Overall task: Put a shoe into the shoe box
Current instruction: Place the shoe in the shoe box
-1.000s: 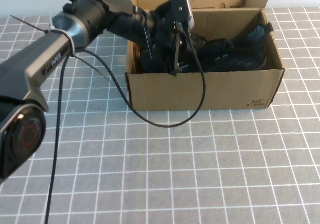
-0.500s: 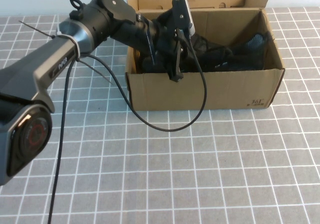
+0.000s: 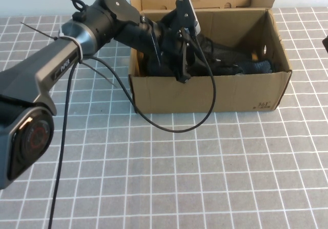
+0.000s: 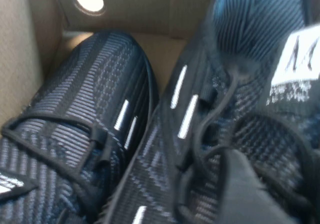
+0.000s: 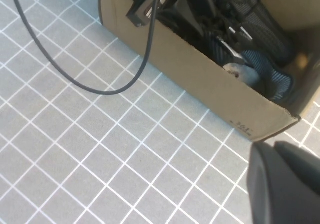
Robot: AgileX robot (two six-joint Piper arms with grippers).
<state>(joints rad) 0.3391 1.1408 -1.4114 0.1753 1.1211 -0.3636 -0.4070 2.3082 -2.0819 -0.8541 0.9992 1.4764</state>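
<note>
The left gripper [image 3: 171, 60] reaches down into the left end of the rectangular brown corrugated cardboard shoe box [image 3: 205, 93], which stands open on the grey gridded table [image 3: 205, 178]. Its fingers are spread, not pinching. The black knit sneaker with white side dashes [image 4: 200, 134] lies inside the box, touching a matching second black sneaker [image 4: 85, 129]. The right gripper [image 5: 285, 184] hovers above the table near the box's front right corner, fingers shut.

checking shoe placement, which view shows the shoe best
Left wrist view: the shoe fills the frame beside the second sneaker. The high view hides it behind the left gripper; the right wrist view shows only part, right gripper at its edge.
</note>
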